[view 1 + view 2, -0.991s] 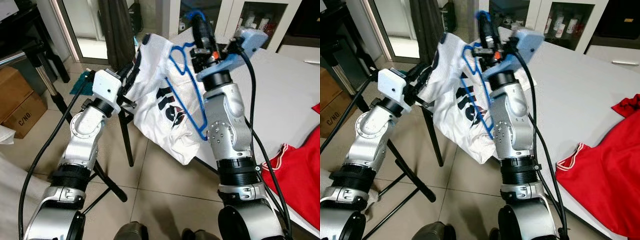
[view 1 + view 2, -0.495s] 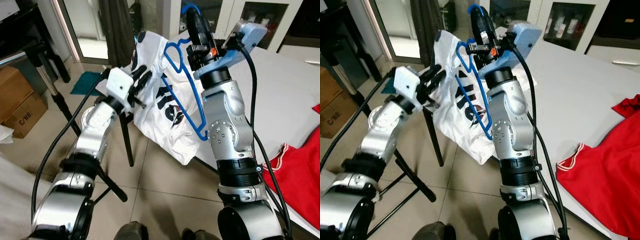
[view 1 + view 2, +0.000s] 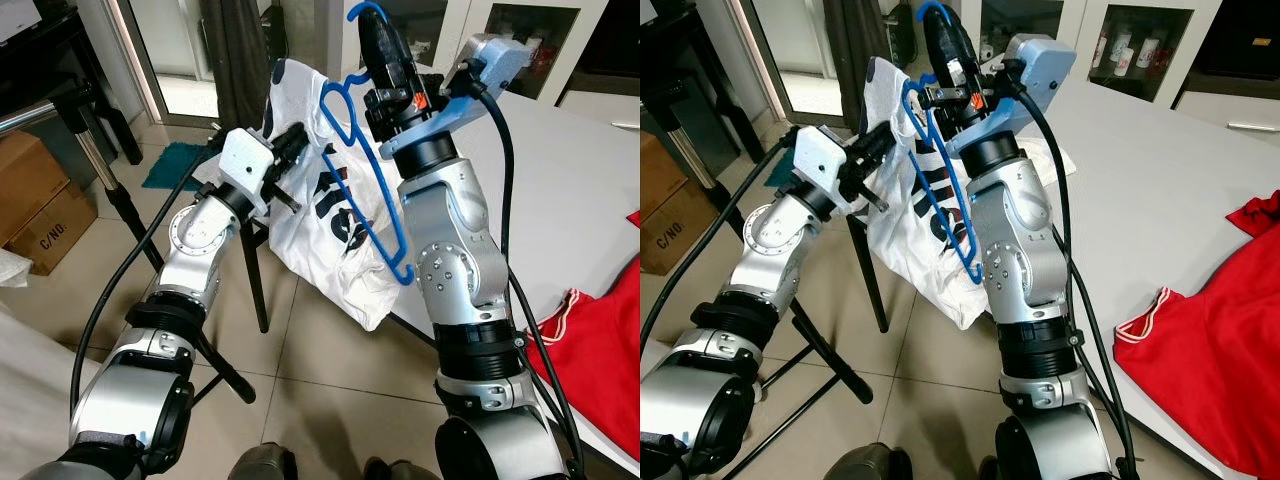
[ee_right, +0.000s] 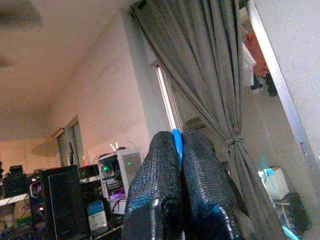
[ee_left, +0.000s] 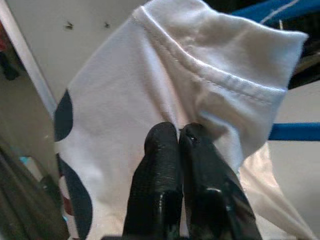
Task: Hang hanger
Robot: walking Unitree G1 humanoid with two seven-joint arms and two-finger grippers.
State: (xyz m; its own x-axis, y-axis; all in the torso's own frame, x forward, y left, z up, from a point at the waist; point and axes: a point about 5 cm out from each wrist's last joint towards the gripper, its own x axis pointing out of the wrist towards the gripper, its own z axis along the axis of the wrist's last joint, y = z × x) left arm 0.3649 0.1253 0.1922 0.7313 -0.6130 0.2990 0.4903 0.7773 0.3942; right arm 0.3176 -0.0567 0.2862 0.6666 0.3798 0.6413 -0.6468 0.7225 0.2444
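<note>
My right gripper (image 3: 375,35) is raised high and shut on the hook of a blue wire hanger (image 3: 398,270); the blue wire sits pinched between its fingers (image 4: 165,165). A white T-shirt (image 3: 335,250) with dark lettering hangs from the hanger, draped beside the table edge. My left gripper (image 3: 298,140) reaches in from the left at the shirt's upper edge. Its fingers (image 5: 162,150) are shut on a fold of the white cloth (image 5: 150,75), with the hanger's blue wire (image 5: 287,131) just behind.
A white table (image 3: 570,170) runs along the right with a red garment (image 3: 600,350) on its near corner. A black stand's legs (image 3: 255,290) are under the shirt. A cardboard box (image 3: 40,210) and a metal pole are on the left, cabinets and a curtain behind.
My right gripper lifted the hanger and shirt higher and a little left. My left gripper shifted a little sideways toward the hanger at the shirt's upper edge and now pinches the cloth.
</note>
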